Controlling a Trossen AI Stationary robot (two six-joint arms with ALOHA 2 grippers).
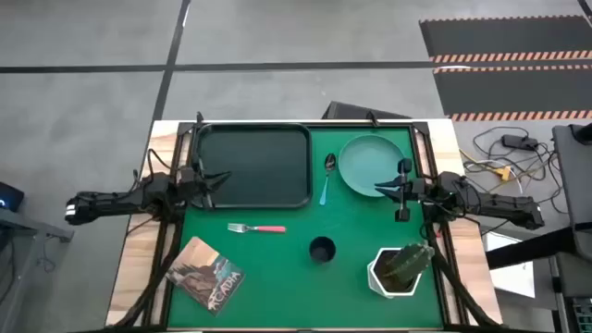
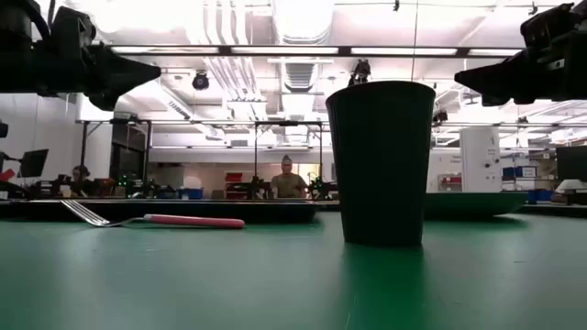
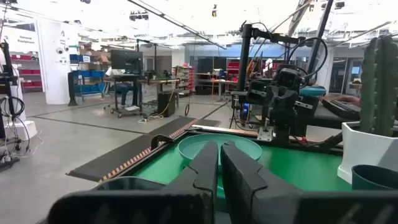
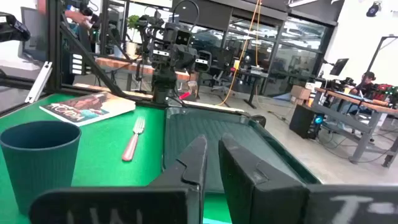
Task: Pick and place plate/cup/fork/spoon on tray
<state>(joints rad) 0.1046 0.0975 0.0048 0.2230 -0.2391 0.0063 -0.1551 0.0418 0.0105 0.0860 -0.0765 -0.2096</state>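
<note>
Mat (image 1: 277, 277): we see a flat green felt-like sheet over a pale wood table (image 1: 129, 268).
Tray (image 1: 254, 166): large black rectangle, rounded corners, raised rim, finely ribbed inside; at the mat's far left, nothing on it.
Plate (image 1: 370, 165): round teal dish with a shallow rim, on the mat right of the tray.
Cup (image 1: 322, 250): small black cylinder, ribbed wall, upright near mat centre.
Spoon (image 1: 327, 178): silver bowl, light blue handle, lying between tray and plate.
Fork (image 1: 256, 228): silver tines, pink-red handle, flat on the mat just below the tray.
Left gripper (image 1: 222, 177): fingers pressed together, holding nothing, over the tray's left part.
Right gripper (image 1: 381, 188): fingers nearly together with a thin gap, holding nothing, over the plate's near-right rim.
</note>
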